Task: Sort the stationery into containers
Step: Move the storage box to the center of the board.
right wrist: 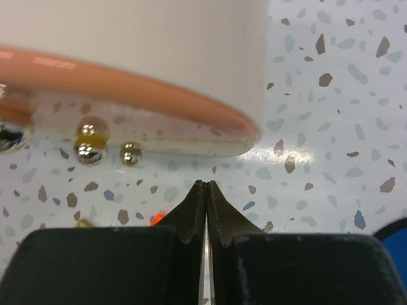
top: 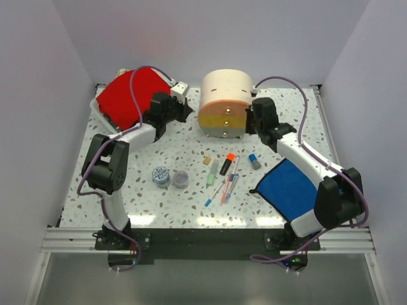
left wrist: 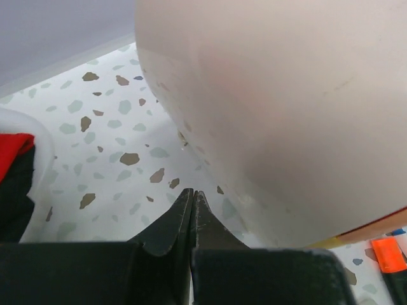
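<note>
The cream drum (top: 224, 101), with an orange and a yellow drawer and small knobs (right wrist: 89, 136), stands at the back centre. My left gripper (top: 188, 113) is shut and empty just left of the drum's wall (left wrist: 286, 95). My right gripper (top: 250, 124) is shut and empty just right of its drawers (right wrist: 127, 86). The white case with a red top (top: 130, 98) sits at the back left. Loose in the middle lie two tape rolls (top: 161, 176), a tan cube (top: 207, 161), an orange-black highlighter (top: 226, 164), a pale green marker (top: 212, 176), thin pens (top: 222, 187) and a blue-grey stub (top: 255, 161).
A flat blue cloth (top: 289, 187) lies at the front right, under the right arm's forearm. White walls close the table on three sides. The case's red edge (left wrist: 16, 165) shows at the left of the left wrist view.
</note>
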You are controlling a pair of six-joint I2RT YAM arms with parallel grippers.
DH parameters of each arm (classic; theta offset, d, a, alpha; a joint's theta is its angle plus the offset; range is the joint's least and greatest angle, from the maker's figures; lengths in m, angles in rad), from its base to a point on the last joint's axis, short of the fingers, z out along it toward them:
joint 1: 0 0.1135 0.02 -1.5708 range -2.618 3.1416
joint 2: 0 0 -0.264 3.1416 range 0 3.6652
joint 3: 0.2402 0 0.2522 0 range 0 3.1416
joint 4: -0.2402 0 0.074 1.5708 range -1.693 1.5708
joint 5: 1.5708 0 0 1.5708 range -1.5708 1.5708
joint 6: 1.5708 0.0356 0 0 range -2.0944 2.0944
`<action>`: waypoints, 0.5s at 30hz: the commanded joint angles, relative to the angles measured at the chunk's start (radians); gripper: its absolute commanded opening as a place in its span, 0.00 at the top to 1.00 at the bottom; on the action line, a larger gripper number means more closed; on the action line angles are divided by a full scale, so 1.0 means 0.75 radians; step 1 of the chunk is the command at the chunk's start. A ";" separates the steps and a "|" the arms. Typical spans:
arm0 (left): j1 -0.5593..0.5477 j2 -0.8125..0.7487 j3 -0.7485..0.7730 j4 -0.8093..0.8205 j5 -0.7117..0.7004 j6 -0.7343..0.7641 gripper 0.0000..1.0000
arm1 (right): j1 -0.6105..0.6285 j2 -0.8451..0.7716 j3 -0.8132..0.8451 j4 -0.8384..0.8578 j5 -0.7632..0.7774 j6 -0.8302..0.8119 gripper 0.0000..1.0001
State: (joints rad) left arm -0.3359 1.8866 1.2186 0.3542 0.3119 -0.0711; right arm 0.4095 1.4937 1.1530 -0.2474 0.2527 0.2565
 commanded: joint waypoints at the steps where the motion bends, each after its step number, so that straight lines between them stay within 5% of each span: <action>1: -0.051 0.068 0.116 0.064 0.014 -0.024 1.00 | -0.116 0.025 0.085 0.076 0.058 0.081 1.00; 15: -0.145 0.111 0.163 0.062 0.038 -0.042 1.00 | -0.209 0.058 0.115 0.064 -0.089 0.044 1.00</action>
State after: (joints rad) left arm -0.4175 1.9709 1.2945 0.3508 0.3027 -0.0696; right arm 0.2504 1.5642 1.1919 -0.2043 0.2405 0.2825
